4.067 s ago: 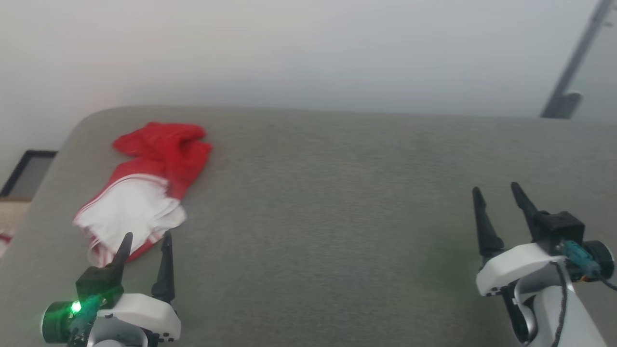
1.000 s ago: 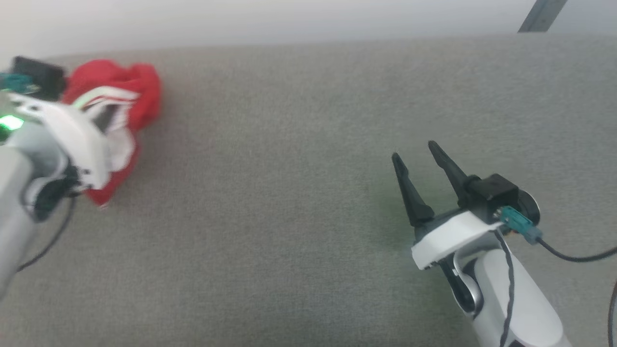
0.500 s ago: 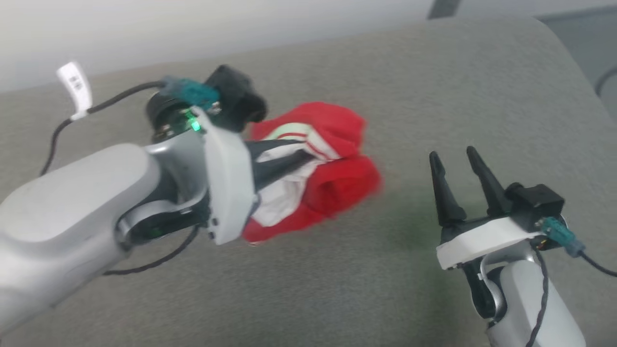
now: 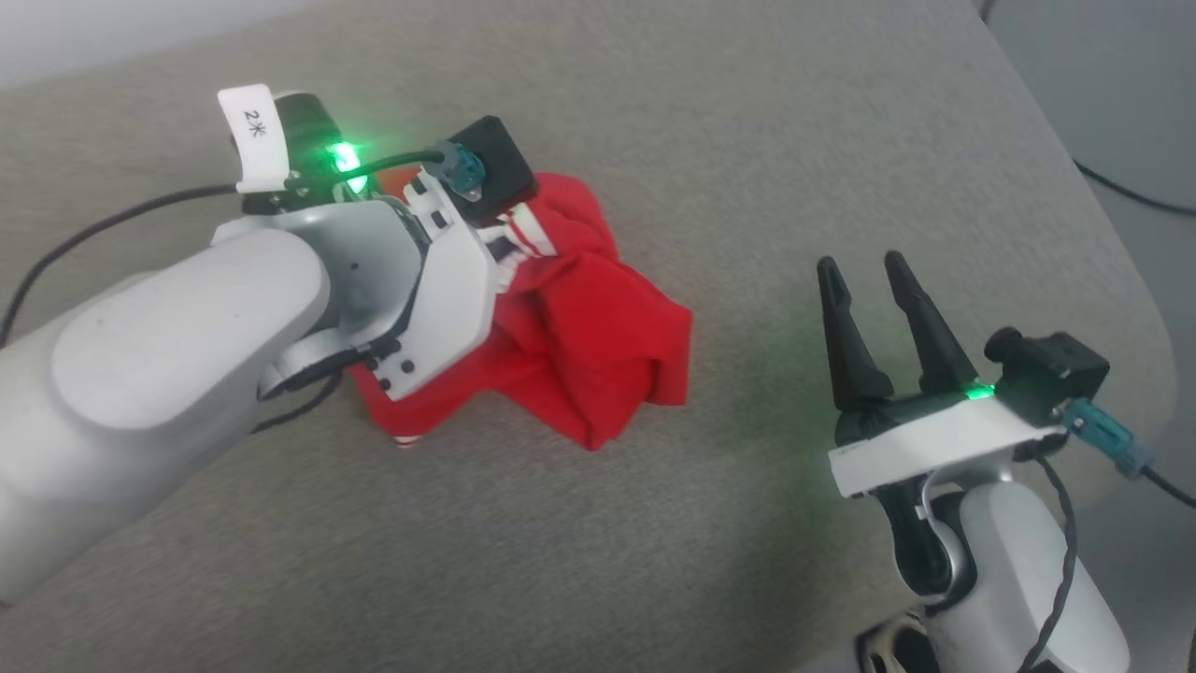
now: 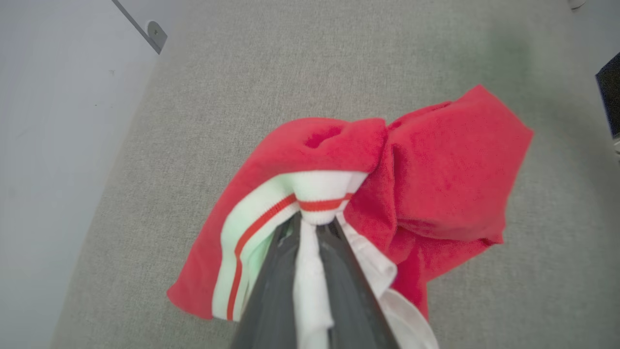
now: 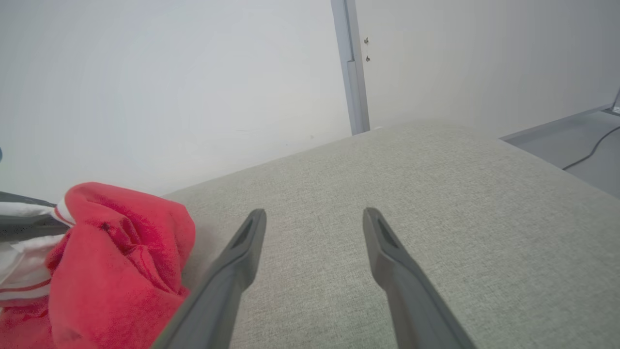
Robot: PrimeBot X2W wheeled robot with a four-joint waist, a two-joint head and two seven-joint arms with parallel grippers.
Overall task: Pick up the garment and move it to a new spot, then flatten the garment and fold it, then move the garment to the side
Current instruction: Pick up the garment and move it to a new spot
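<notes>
— Garment (image 4: 598, 346): where does it sit?
— Near the middle of the grey fabric-covered counter (image 4: 747, 140), bunched into a red heap. Its white striped trim is gathered up at the left claw (image 5: 314, 224).
— Is that claw holding it?
— Yes. In the left wrist view its 2 dark fingers are pressed nearly together on a fold of white fabric, right where the red-striped trim band crosses their tips. The red cloth spills past the tips and off to the right of that view.
— Lifted or lying?
— I cannot tell for sure. In the head view the lower red corners look to be touching the counter.
— And the right claw (image 4: 861, 264)?
— Spread wide, with nothing between its 2 fingers, over bare counter. The garment lies to its left, near but apart. In the right wrist view the red bunch shows in the lower left corner, beside the left finger.
</notes>
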